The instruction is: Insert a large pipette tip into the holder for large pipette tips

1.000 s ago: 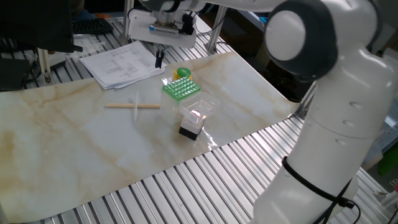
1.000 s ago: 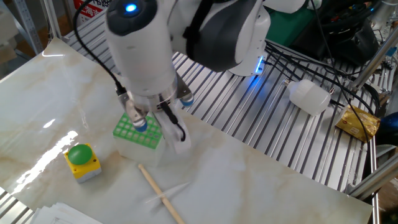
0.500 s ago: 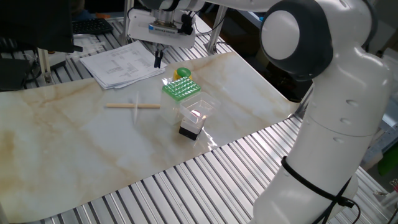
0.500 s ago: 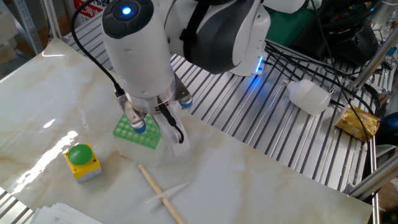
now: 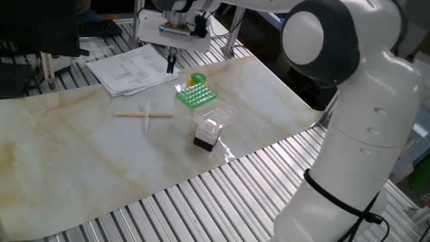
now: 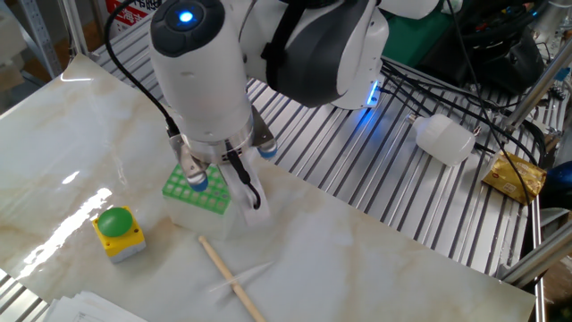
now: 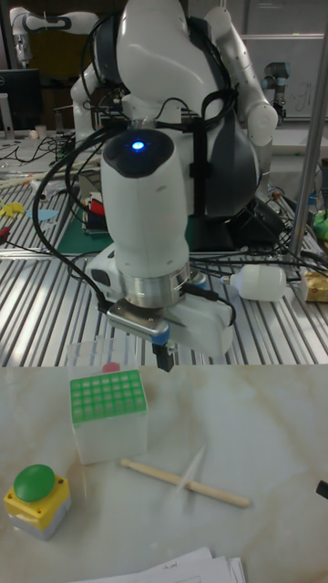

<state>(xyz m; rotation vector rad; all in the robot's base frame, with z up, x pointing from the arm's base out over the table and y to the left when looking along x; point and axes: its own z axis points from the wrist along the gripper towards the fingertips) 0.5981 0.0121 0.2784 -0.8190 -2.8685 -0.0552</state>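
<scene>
Since 1 second ago our gripper (image 7: pixel 165 357) has barely shifted; its jaws look pressed together, empty. The large pipette tip (image 7: pixel 192 469) lies flat across the wooden stick (image 7: pixel 185 483), long axis slanting past the green holder (image 7: pixel 107 397). We might nudge the stick and roll it away.

I work in a robotics lab: other robot arms (image 7: pixel 41 23) behind me, tangled cables (image 6: pixel 465 72), monitors (image 7: pixel 20 96), a slatted metal bench (image 5: pixel 222 195).
</scene>
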